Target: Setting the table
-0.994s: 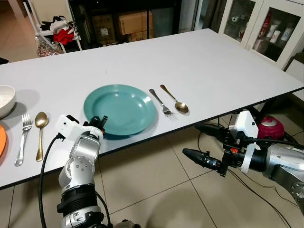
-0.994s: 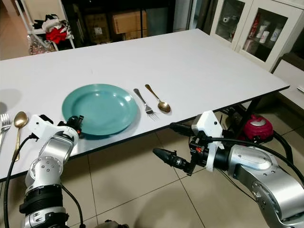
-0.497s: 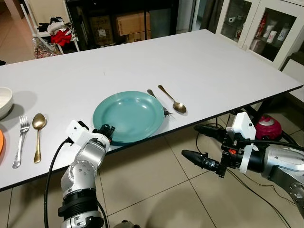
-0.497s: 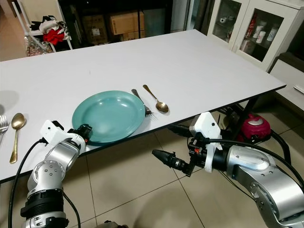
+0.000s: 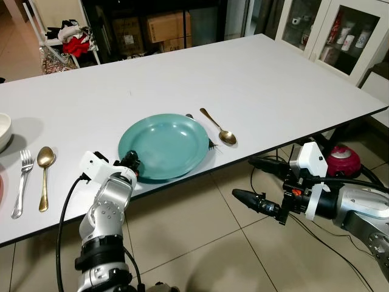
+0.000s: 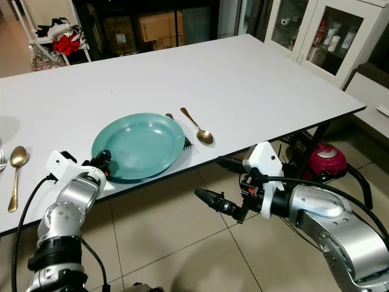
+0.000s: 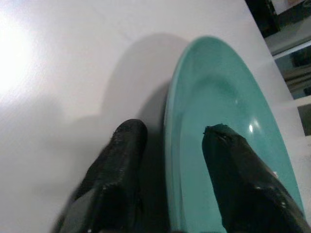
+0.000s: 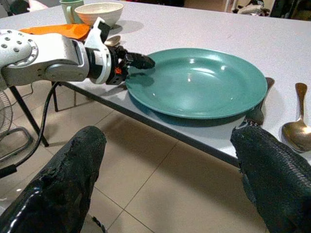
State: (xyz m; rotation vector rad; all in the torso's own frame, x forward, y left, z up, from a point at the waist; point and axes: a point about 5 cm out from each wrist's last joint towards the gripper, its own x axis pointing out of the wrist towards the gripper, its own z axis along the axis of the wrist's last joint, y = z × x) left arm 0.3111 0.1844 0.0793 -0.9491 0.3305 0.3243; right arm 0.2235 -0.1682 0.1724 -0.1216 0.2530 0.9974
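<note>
A teal plate (image 5: 165, 145) lies near the front edge of the white table (image 5: 273, 85). My left gripper (image 5: 129, 163) is open astride its near-left rim, one finger on the plate and the other outside the rim (image 7: 172, 133). A silver fork (image 5: 212, 145) lies partly under the plate's right edge. Just right of the fork is a gold spoon (image 5: 220, 129). My right gripper (image 5: 243, 177) hangs open below the table's front edge, to the right of the plate, with nothing between its fingers.
A second fork (image 5: 21, 182), gold spoon (image 5: 42, 176) and white bowl (image 5: 3, 131) lie at the table's left, with an orange plate (image 8: 53, 30) beside them. A glass cabinet (image 5: 346, 36) and a red appliance (image 5: 343, 161) with cables stand to the right on the floor.
The teal plate has slid right with my left gripper on its rim and now overlaps the fork. The right gripper has held its place.
</note>
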